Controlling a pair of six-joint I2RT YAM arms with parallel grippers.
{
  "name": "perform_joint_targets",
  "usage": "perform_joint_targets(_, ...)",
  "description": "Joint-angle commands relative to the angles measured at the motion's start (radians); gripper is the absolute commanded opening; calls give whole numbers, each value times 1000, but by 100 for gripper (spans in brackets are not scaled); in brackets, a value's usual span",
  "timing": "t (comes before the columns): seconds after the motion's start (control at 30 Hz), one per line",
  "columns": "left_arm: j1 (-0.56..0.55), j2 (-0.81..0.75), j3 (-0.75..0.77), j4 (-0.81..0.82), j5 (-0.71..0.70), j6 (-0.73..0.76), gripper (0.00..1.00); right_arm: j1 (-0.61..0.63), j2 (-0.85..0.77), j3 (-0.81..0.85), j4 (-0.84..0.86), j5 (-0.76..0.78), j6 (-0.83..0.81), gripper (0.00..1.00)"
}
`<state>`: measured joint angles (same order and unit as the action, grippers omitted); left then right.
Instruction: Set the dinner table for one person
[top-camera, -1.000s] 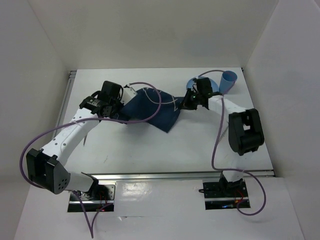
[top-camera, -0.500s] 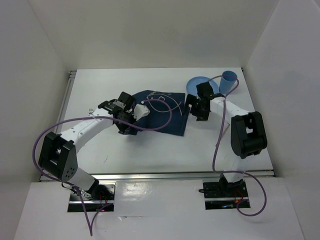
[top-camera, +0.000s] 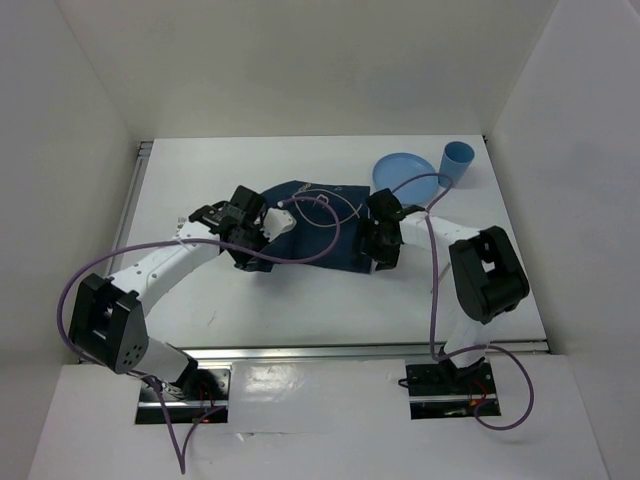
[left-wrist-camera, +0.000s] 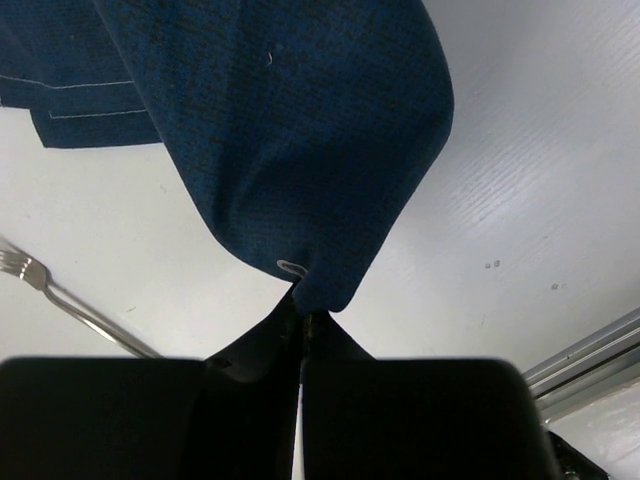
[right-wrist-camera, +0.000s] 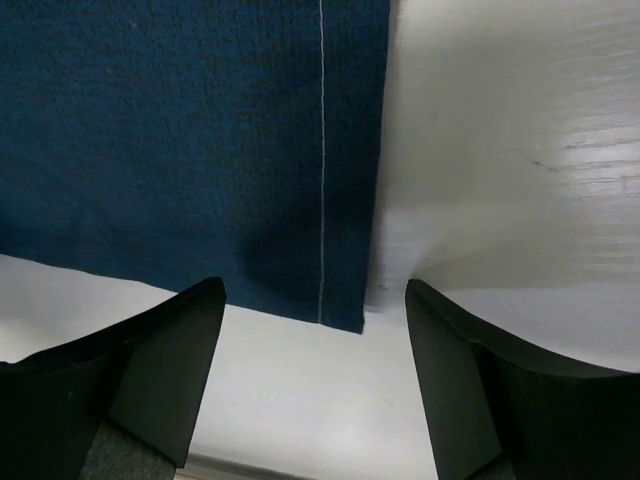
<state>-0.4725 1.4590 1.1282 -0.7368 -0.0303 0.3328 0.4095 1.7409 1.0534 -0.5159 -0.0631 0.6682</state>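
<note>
Left claw (left-wrist-camera: 302, 318) clamps mat (left-wrist-camera: 300, 150) corner, right claw (right-wrist-camera: 313, 300) gapes (mat nearly flat on surface (top-camera: 300, 300)); plate (top-camera: 405, 170), cup (top-camera: 458, 160), fork (left-wrist-camera: 60, 295) await placing.

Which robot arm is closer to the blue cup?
Right. The right gripper is open over the navy placemat's near right corner, on the blue cup's side. The left gripper pinches the placemat's left end, across the cloth from the cup.
</note>
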Motion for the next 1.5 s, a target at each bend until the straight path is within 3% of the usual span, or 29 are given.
perform_joint_targets(0.0, 3, -46, -19, -3, -25, -21, 0, 18, 13, -13, 2, 25, 65, 80)
perform_joint_targets(0.1, 3, -55, -10, 7, -25, -41, 0, 28, -1, -65, 42, 25, 79, 69)
perform_joint_targets(0.13, 3, -55, -10, 7, -13, -41, 0, 28, -10, -90, 57, -7, 88, 55)
perform_joint_targets(0.23, 3, -55, 1, 7, -13, -41, 0, 28, 12, -99, 102, -32, 88, 28)
perform_joint_targets(0.27, 3, -55, 1, 7, -22, -41, 0, 28, 23, -90, 102, -64, 88, 3)
perform_joint_targets(0.3, 3, -55, 1, 7, -46, -41, 0, 28, 32, -79, 102, -75, 88, 0)
perform_joint_targets(0.43, 17, -55, 10, 53, -221, -6, 0, -24, -26, 28, 47, -95, 35, 0)
perform_joint_targets(0.53, 80, -46, 91, 94, -322, 24, 0, -70, -88, 221, -40, -44, -60, 0)
perform_joint_targets(0.63, 168, -37, 247, 94, -332, 55, 0, -135, -124, 411, -68, -50, -169, 0)
perform_joint_targets(0.77, 209, 7, 433, 134, -332, 187, 0, -280, -46, 673, -137, -191, -245, 0)
perform_joint_targets(0.8, 209, 47, 541, 134, -332, 198, 0, -291, -17, 832, -174, -217, -254, 0)
perform_joint_targets(0.93, 209, 95, 755, 62, -332, 207, 0, -291, 51, 1077, -283, -242, -271, 0)
perform_joint_targets(1.23, 209, 6, 763, 85, -399, 308, 0, -291, -109, 1028, -306, -253, -280, 0)
perform_joint_targets(1.47, 209, 64, 748, 112, -376, 308, 0, -291, -37, 1043, -277, -274, -271, 0)
